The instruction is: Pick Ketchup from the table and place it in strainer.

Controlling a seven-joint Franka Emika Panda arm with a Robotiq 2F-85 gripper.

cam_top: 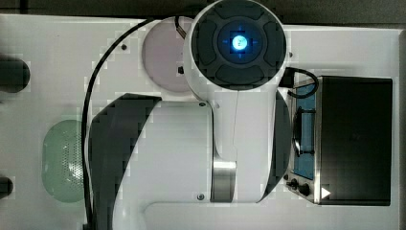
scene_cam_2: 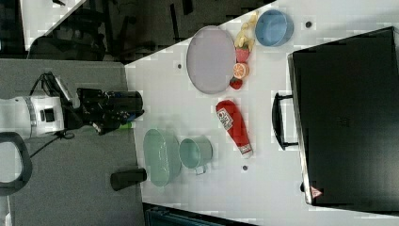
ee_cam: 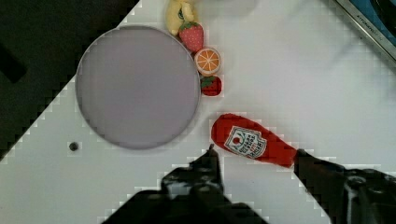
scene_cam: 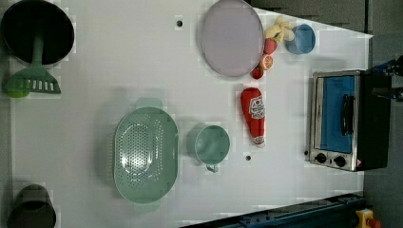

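Note:
The Ketchup is a slim red bottle with a white label, lying flat on the white table between the small green bowl and the toaster oven. In the wrist view the Ketchup shows below and between my two dark fingers, its tip hidden behind one of them. My gripper is open and holds nothing. The right view has the arm well above the table. The strainer, a pale mint oval basket with a perforated bottom, stands empty beside the bowl; in the top view the strainer is partly covered by the arm.
A small green bowl sits between strainer and Ketchup. A greyish-lilac plate, strawberries, an orange slice and a blue bowl lie beyond the Ketchup. A toaster oven stands on the left view's right. A black pot with a green spatula occupies one corner.

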